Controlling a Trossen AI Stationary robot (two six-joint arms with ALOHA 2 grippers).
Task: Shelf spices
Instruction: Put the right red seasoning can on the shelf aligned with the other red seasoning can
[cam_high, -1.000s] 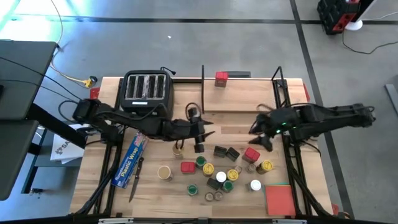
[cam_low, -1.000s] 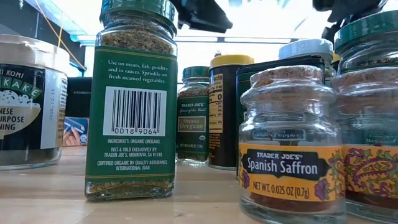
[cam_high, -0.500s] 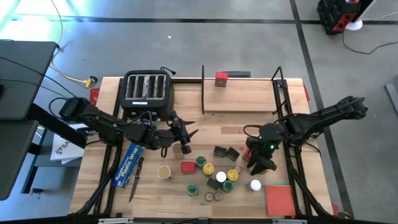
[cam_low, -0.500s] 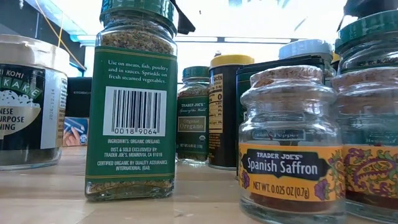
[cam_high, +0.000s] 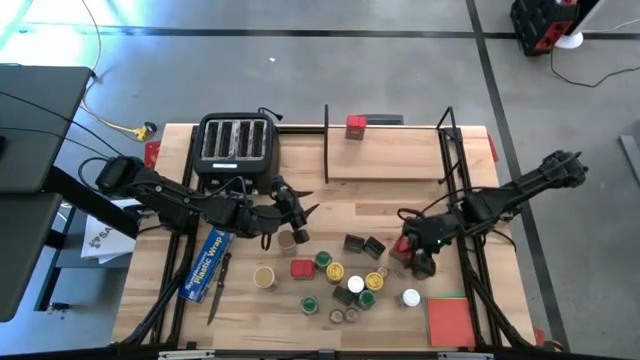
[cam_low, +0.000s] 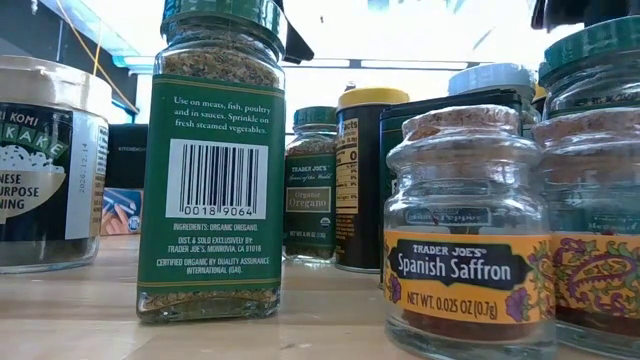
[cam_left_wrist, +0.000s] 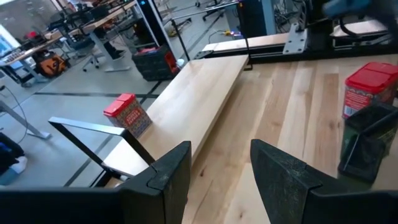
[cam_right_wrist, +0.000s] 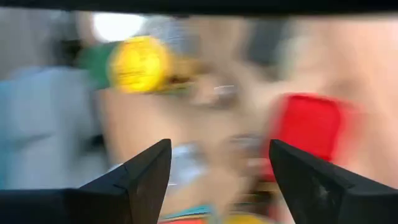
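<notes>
Sitting in a bunch near the front of the table (cam_high: 150, 300), the spices (cam_high: 345, 278) have not gone up yet. One red tin (cam_high: 355, 126) stands alone on the shelf (cam_high: 385, 165) at the back. The right gripper (cam_high: 408, 252) hangs over a red tin beside the bunch, fingers wide apart, holding nothing. The left gripper (cam_high: 297, 218) floats near a tan-lidded jar (cam_high: 287, 239), fingers apart and empty. A toaster (cam_high: 236, 145) stands left of the shelf.

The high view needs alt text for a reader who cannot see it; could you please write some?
Two dark arms reach over a wooden table: the left end effector hovers beside a toaster, the right end effector over clustered spices. One red tin sits on the shelf.
</notes>
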